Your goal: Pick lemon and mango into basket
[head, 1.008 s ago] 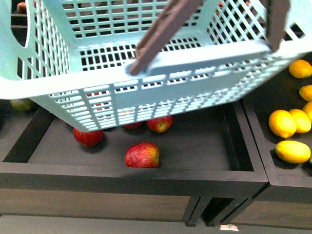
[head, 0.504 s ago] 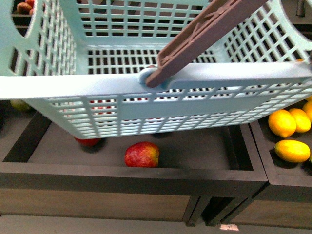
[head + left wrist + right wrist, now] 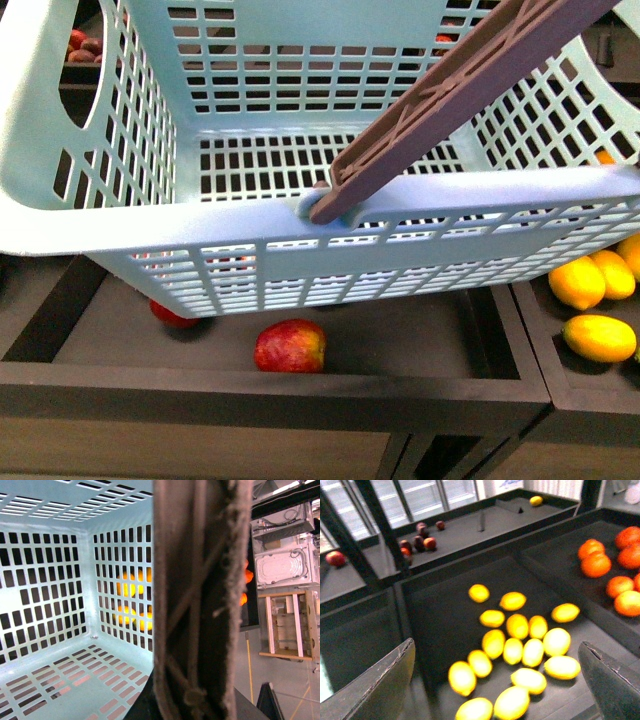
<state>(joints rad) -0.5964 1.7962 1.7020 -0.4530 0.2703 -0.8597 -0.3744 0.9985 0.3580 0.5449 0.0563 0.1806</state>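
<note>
The pale blue basket (image 3: 330, 215) hangs in the air above the fruit bins and fills the upper front view. Its brown handle (image 3: 460, 95) slants up to the right. In the left wrist view the handle (image 3: 200, 595) fills the middle, and my left gripper (image 3: 192, 705) is shut on it. The basket's inside (image 3: 50, 580) is empty. My right gripper (image 3: 495, 690) is open and empty above a pile of several yellow lemons (image 3: 520, 650). Some of them also show at the right of the front view (image 3: 577, 282). I cannot tell a mango apart from them.
Red apples (image 3: 291, 346) lie in a dark wooden bin (image 3: 280, 385) under the basket. Oranges (image 3: 595, 562) fill the bin beside the lemons. Small dark red fruits (image 3: 420, 542) and a lone yellow fruit (image 3: 536, 500) lie in farther bins.
The basket has swung closer and lower in the front view, now covering most of the apples. Its near rim has levelled out and the handle slants less steeply.
</note>
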